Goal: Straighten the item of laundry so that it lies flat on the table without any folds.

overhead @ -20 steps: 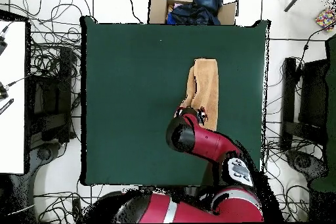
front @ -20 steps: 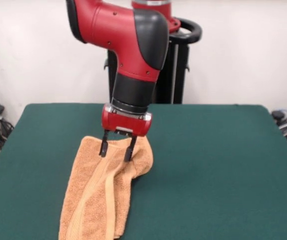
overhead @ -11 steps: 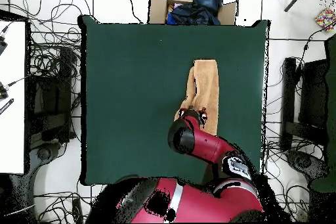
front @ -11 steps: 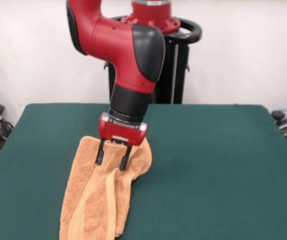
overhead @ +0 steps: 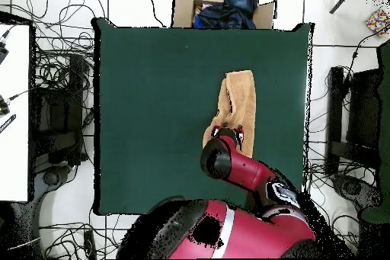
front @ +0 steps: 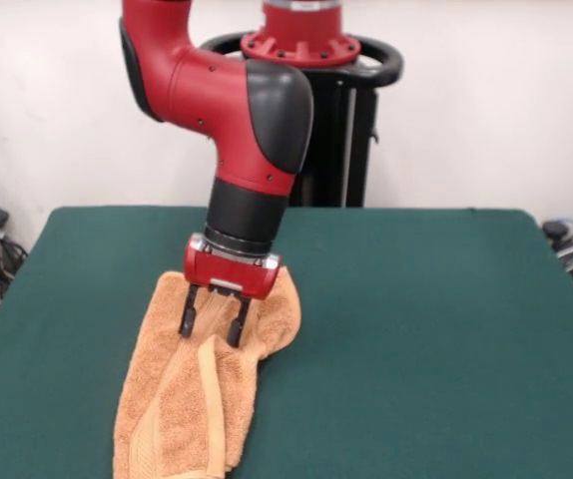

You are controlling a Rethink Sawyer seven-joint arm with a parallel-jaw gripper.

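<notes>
Sawyer gripper (front: 212, 327) poised over orange-tan terry towel (front: 192, 399), fingers spread apart, tips at or just above cloth, nothing held. Towel lies bunched lengthwise directly beneath and forward of gripper on green felt table (front: 426, 339), long side doubled over, woven band (front: 210, 384) ridged along fold. Overhead view shows towel (overhead: 238, 104) as narrow strip extending away from gripper (overhead: 227, 131). Judgement: cloth soft, light, limp; likely drags on felt, so pinch folded-over edge beside gripper and peel sideways. Thick pile risks catching two layers.
</notes>
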